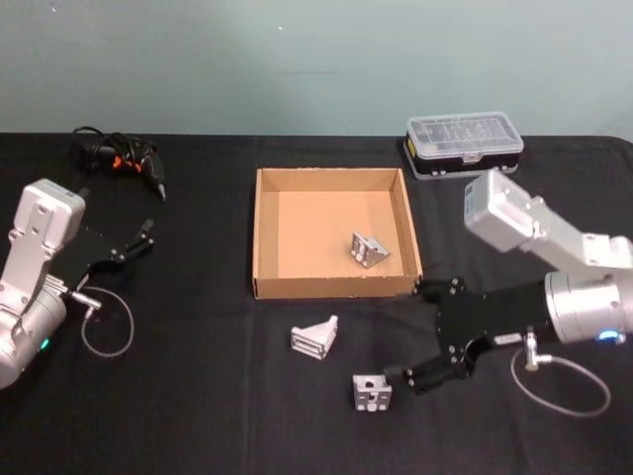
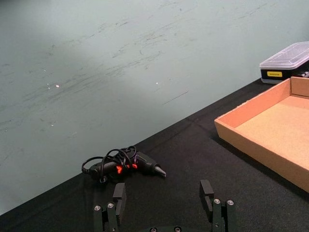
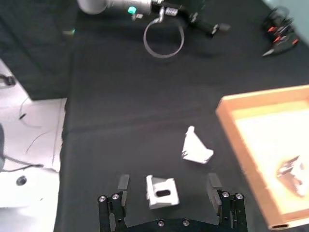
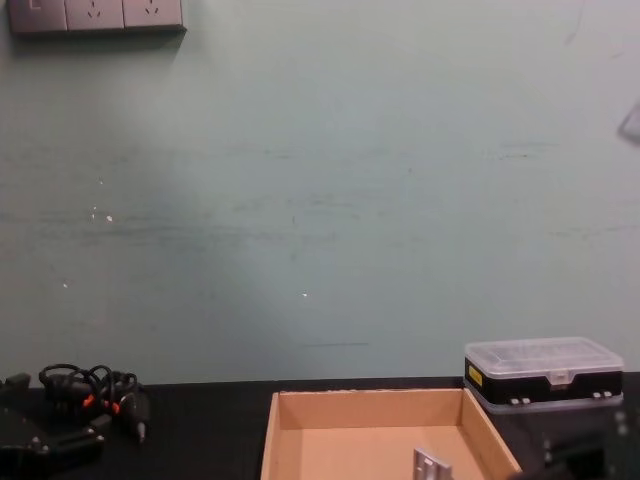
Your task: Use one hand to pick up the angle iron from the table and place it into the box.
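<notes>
The right gripper (image 1: 415, 334) is extended forward at the right, wrist angled inward, fingers spread wide. The left gripper (image 1: 134, 240) is positioned at the left, fingers parted.

The head camera looks from high up, forward and down, and takes in nearly the whole black desk (image 1: 198, 416) with the cardboard box (image 1: 331, 289) in the middle. The chest camera sits low and looks flat across the desk toward the green wall (image 4: 320, 200). With the head view it shares the box, the clear-lidded case (image 4: 545, 365) and the cable bundle (image 4: 90, 390). The left wrist camera is close above the desk and faces the wall, so it shares the bundle, the case and one box corner. The right wrist camera looks down from above across the desk toward the left arm (image 3: 111, 5), and it shares the box edge with the head view.
</notes>
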Controlling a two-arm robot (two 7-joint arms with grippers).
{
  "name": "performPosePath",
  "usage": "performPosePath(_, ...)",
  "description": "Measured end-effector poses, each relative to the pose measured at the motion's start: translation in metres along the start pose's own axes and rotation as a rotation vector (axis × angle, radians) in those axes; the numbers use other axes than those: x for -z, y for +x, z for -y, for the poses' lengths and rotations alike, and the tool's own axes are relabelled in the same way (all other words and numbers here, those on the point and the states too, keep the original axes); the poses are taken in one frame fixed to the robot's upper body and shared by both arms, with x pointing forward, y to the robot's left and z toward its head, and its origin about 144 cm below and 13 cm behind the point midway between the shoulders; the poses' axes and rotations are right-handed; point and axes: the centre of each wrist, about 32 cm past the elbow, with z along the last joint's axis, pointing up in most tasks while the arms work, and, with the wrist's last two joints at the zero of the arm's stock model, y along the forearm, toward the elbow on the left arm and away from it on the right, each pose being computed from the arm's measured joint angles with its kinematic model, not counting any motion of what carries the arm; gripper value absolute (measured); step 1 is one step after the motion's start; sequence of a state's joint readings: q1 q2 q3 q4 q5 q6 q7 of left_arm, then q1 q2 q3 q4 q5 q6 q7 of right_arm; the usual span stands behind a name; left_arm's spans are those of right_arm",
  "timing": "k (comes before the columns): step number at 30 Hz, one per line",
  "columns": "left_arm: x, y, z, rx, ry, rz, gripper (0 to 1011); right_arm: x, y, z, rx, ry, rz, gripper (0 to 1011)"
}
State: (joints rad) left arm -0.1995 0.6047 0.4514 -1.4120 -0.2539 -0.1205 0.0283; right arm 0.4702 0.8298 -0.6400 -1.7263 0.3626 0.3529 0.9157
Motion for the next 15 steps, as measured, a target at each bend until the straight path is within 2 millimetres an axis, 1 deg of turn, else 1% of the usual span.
performPosePath(7, 0.0, 0.0, 0.0, 0.0, 0.0, 0.0, 1000, 0.011, -0.003, -0.014, -0.036, -0.038, -0.021, 1000)
performPosePath(15, 0.0, 0.0, 0.0, 0.0, 0.0, 0.0, 1000, 0.017, -0.003, -0.028, -0.064, -0.06, -0.029, 1000)
